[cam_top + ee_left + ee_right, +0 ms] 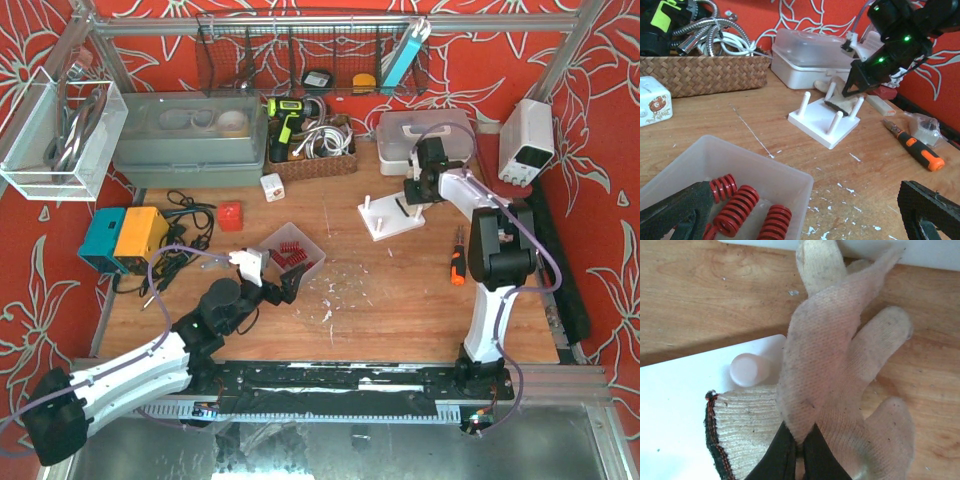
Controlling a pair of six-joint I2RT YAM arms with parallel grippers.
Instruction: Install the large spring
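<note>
Several large red springs lie in a translucent tray; the left wrist view shows them close below, inside the tray's rim. My left gripper is open and empty, with its fingers wide apart just in front of the tray. A white base plate with upright pegs lies at the back right. My right gripper is shut on a dirty white work glove lying over the plate, beside a peg.
An orange-handled screwdriver lies right of the plate. Behind the plate stand a white plastic box and a wicker basket. A white cube, a red block and cables lie at the left.
</note>
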